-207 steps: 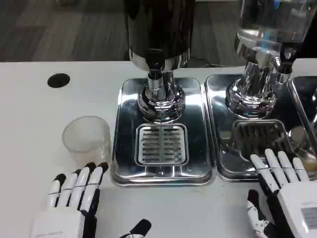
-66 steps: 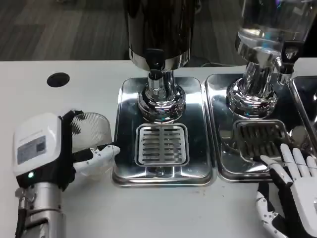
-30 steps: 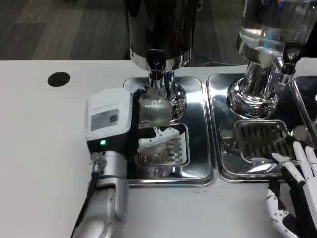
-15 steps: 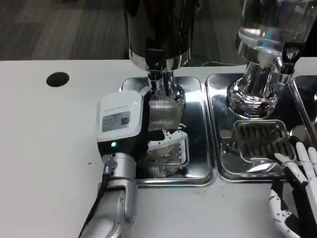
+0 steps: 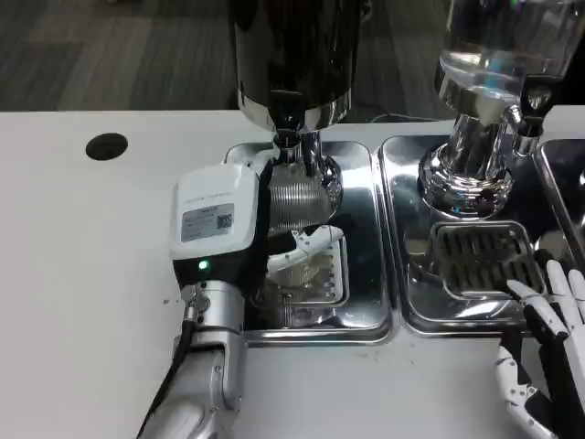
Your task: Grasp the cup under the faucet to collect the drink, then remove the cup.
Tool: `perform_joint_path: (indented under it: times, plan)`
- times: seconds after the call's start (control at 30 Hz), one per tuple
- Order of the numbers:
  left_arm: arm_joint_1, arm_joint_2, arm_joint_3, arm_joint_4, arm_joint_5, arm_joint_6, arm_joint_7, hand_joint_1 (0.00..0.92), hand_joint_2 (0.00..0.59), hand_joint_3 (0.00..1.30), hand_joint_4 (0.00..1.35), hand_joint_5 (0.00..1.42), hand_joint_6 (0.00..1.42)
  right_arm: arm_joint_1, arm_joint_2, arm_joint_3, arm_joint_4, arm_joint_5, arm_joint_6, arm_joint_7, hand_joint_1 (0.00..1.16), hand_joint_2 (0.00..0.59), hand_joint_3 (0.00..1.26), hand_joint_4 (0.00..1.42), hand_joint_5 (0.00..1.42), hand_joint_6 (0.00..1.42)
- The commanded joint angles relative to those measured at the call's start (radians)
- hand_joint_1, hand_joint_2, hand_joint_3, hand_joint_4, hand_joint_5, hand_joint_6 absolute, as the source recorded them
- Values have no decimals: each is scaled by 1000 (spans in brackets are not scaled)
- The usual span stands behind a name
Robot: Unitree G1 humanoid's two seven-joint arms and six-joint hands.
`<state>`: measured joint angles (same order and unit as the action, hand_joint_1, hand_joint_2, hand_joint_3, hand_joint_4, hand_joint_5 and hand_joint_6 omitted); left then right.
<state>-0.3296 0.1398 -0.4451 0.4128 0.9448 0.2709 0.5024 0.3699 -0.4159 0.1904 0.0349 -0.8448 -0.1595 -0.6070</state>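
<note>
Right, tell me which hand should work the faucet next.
The right hand, probably. It lies open and free at the table's near right edge. The left hand is letting go of the cup beneath the dark dispenser's faucet, so it is still occupied.

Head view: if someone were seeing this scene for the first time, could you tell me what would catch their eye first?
Most striking is the left hand letting go of a clear ribbed cup under the faucet of the dark dispenser, above the steel drip tray at centre. To the right stands a second, clear dispenser, and the right hand rests at the lower right corner, fingers apart.
</note>
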Motion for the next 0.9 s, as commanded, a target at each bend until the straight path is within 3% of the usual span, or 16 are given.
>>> perform_joint_path:
  times: [0.03,0.33,0.47,0.7,0.9]
  plan:
    - [1,13,1,-34,-1,-9,19,99,39,311,272,597,907,-4,-2,-8,3,6,-5,2,203,579,255,0,0,0]
    - [82,39,14,-137,-5,-15,33,36,16,256,203,483,720,-12,-1,-5,-2,2,-3,4,203,578,255,0,0,0]
    - [132,47,21,-194,-1,-15,48,18,13,227,155,377,514,-14,0,-5,-6,2,-3,6,202,577,255,0,0,0]
    - [209,57,48,-302,1,-26,65,3,18,223,121,351,465,-11,-3,-9,-17,-3,-5,2,201,576,249,0,0,0]
    - [269,81,79,-427,-4,-57,54,0,19,153,4,167,190,-5,-12,-15,-50,-28,3,10,200,575,175,0,0,0]
